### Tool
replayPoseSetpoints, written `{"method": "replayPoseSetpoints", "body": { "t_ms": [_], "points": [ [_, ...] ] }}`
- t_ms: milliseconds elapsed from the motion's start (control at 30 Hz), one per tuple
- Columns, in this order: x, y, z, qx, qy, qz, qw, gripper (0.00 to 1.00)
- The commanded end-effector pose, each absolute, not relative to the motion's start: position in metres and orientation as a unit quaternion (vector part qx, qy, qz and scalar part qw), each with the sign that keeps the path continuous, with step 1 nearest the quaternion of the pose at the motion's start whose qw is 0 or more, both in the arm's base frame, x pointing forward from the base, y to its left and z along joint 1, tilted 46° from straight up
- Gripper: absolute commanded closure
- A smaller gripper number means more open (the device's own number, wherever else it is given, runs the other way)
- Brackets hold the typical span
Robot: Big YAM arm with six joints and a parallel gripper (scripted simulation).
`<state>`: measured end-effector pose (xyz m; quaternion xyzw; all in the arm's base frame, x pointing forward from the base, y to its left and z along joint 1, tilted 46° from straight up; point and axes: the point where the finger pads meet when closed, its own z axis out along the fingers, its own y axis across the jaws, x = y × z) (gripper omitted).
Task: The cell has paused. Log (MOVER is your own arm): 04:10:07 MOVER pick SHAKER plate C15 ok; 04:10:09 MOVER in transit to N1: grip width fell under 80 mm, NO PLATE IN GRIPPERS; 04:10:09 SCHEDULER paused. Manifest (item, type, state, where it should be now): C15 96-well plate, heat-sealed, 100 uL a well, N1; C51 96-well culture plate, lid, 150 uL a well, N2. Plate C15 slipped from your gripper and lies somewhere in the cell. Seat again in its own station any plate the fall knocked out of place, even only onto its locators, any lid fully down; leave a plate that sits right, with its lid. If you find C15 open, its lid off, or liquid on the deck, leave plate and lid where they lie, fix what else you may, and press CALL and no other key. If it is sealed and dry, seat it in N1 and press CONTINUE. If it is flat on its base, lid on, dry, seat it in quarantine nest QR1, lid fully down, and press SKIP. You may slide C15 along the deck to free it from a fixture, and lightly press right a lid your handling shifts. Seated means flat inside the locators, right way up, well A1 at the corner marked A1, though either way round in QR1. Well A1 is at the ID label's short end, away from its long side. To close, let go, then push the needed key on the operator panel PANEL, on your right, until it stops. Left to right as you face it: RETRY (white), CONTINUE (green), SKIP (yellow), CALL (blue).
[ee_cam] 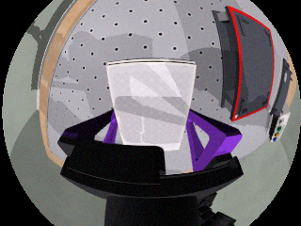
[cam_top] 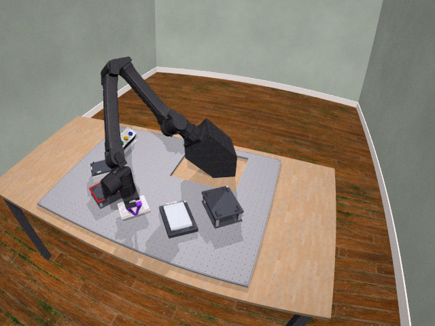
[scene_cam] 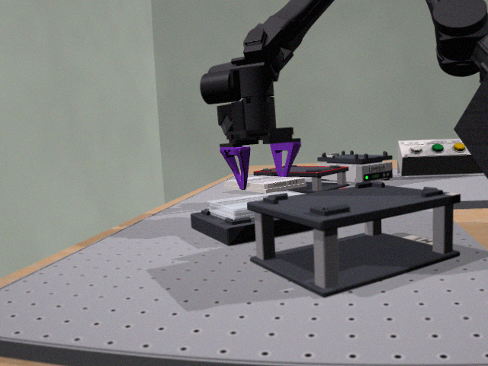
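End effector [scene_cam: 261,173] pinching a white plate [scene_cam: 264,183] across its width, beside the red-rimmed nest [cam_top: 94,192] on the table [cam_top: 295,224]

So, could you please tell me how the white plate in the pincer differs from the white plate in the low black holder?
The pincer is shut on one plate, carrying it just above the deck; the other plate rests untouched in its low black holder. The gripped plate is next to the red-edged stand; the other sits nearer the black table-like stand. Both are white, rectangular and level.
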<state>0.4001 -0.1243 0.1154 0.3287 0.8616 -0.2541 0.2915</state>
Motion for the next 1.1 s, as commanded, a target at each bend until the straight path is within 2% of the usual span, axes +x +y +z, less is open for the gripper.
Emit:
{"method": "replayPoseSetpoints", "body": {
  "t_ms": [0, 1067],
  "points": [
    [0.412, -0.112, 0.145, 0.335, 0.852, -0.240, 0.322, 1.00],
    [0.399, -0.088, 0.173, 0.336, 0.852, -0.238, 0.323, 1.00]
  ]
}}
